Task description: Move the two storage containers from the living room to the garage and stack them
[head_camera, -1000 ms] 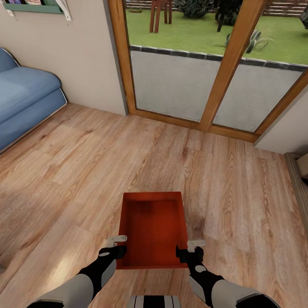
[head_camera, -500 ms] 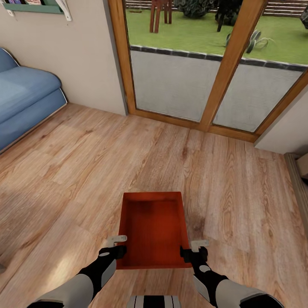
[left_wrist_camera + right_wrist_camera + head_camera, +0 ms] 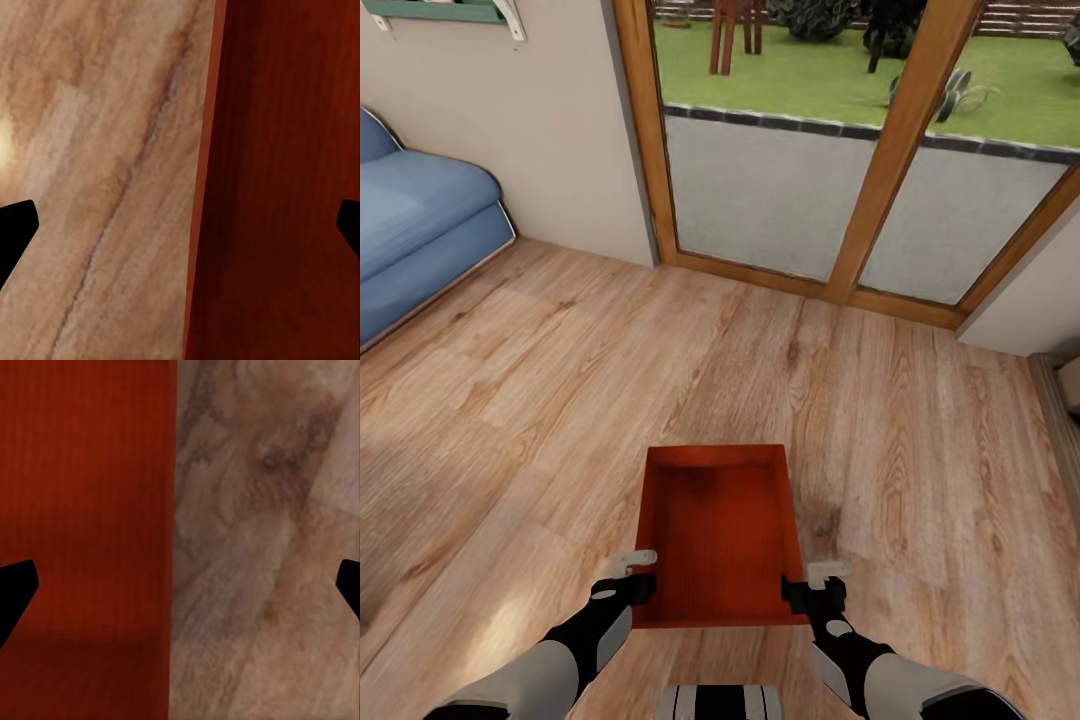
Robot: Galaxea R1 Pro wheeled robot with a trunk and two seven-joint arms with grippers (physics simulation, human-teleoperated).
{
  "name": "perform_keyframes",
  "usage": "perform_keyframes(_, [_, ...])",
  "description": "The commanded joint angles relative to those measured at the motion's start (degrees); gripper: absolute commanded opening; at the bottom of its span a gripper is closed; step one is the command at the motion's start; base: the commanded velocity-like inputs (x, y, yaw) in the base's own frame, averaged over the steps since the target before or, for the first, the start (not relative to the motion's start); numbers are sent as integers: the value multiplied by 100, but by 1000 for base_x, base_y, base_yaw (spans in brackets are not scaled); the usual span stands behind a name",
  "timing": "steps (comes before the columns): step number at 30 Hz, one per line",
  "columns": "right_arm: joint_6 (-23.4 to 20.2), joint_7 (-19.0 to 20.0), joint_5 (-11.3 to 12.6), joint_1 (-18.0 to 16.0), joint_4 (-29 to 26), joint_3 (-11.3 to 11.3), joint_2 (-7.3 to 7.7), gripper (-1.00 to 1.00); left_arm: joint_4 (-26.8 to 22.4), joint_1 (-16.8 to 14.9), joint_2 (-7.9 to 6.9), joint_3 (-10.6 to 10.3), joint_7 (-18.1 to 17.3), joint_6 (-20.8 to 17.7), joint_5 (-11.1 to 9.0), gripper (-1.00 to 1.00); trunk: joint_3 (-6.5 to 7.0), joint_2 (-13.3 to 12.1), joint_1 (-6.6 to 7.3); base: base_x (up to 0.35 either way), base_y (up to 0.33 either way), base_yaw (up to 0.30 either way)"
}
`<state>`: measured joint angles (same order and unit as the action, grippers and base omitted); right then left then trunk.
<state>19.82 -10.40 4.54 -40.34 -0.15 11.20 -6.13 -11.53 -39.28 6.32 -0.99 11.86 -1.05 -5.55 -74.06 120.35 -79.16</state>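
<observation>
Orange-red and lidless, the storage container (image 3: 718, 535) lies on the light wood-plank floor (image 3: 540, 400) of the living room, its long axis running straight away from the robot toward the glazed wooden doors (image 3: 840, 150). The left gripper (image 3: 632, 572) straddles its left wall near the near corner, fingers spread wide, one inside, one outside. The right gripper (image 3: 820, 582) likewise straddles the right wall, spread wide. A blue sofa (image 3: 410, 230) sits far off beyond the left gripper.
</observation>
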Motion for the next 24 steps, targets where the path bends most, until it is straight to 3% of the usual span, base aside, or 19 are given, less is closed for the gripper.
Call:
perform_keyframes(1, [17, -16, 47, -3, 6, 49, -2, 100, -7, 0, 1, -14, 18, -12, -59, 100, -22, 43, -22, 0, 0, 0])
perform_keyframes(6, [21, -22, 47, -4, 6, 49, -2, 100, -7, 0, 1, -12, 18, -9, -60, 100, -111, 243, -132, 0, 0, 0])
perform_keyframes(24, [20, -17, 55, -3, 8, 49, -53, 100, -7, 0, -8, -7, 18, -9, -60, 100, -111, 243, -132, 0, 0, 0])
